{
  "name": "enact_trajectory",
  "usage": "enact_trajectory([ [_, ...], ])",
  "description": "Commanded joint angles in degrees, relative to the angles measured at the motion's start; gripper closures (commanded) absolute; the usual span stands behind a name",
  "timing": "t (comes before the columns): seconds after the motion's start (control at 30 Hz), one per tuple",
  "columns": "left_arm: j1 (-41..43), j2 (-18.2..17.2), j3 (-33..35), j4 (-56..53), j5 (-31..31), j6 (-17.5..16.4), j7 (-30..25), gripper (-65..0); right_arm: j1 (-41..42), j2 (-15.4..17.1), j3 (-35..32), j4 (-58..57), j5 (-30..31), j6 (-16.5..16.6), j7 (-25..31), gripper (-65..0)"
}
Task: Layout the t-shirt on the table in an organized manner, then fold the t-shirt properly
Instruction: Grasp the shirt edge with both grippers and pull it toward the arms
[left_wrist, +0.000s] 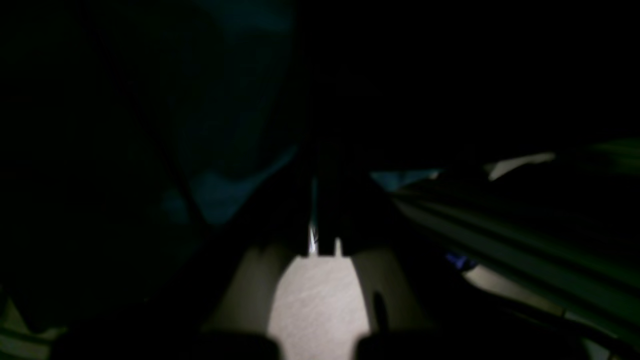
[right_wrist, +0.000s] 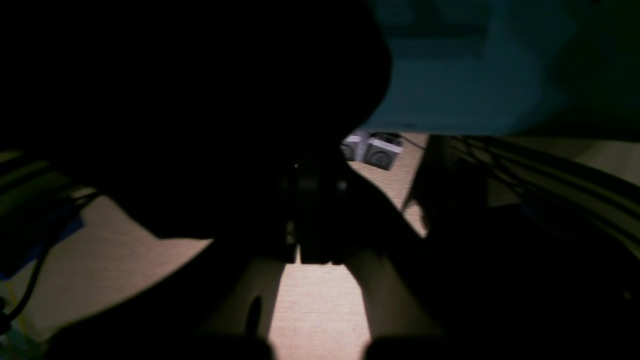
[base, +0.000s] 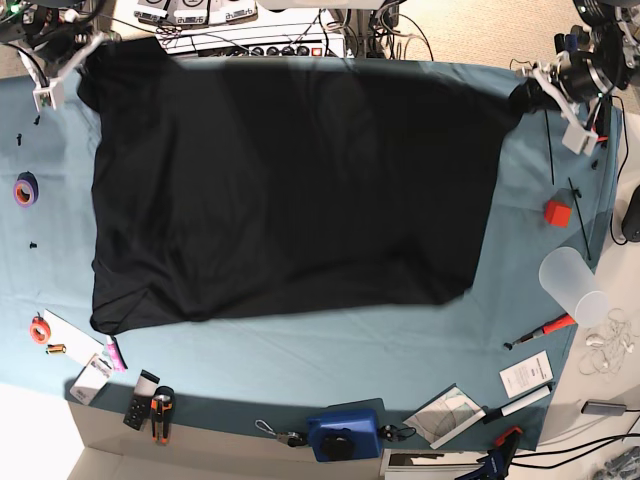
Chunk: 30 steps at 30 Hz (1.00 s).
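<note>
We hold the t-shirt (base: 290, 190) stretched by its far corners, left gripper (base: 535, 92) and right gripper (base: 75, 62) clamped tight, spreading it flat across the table (base: 300, 350)

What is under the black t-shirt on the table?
The t-shirt lies spread on the teal table, which shows around its near edge and sides. Whatever else is beneath it is hidden; only its plain black side shows.

Pale beige floor (base: 480, 30) lies beyond cabled equipment (base: 250, 40).
</note>
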Motion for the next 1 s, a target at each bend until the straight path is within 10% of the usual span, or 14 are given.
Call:
enact_trajectory([
  [0.0,0.50,-1.11,-0.76,0.92,0.46,0.02,-1.01,0.0,-0.35,1.11,0.68,0.87,-1.49,-0.09,0.42,0.0],
  [0.37,1.55,-1.11,-6.12,0.92,-0.68,-0.04,-0.92,-0.7,-0.33,0.96,0.66,0.85,-1.11,-0.15,0.20,0.0],
  [0.53,1.53,-1.11,-6.12,0.92,-0.68,0.00,-1.60,-28.6,-0.35,0.98,0.66,0.85,-1.09,-0.15,-0.76,-6.1],
  [0.7,1.51,-1.11,-6.12,1.68,-0.66,0.02,-3.93,-30.7,-0.33,1.11,0.66,0.85,-0.50,-1.11,-0.76,-15.8],
  [0.97,1.20,-1.09,-6.10,8.13,-0.66,-1.16,-9.42,-30.7,-0.33,1.09,0.66,0.85,20.48,-1.11,-0.76,-15.8],
])
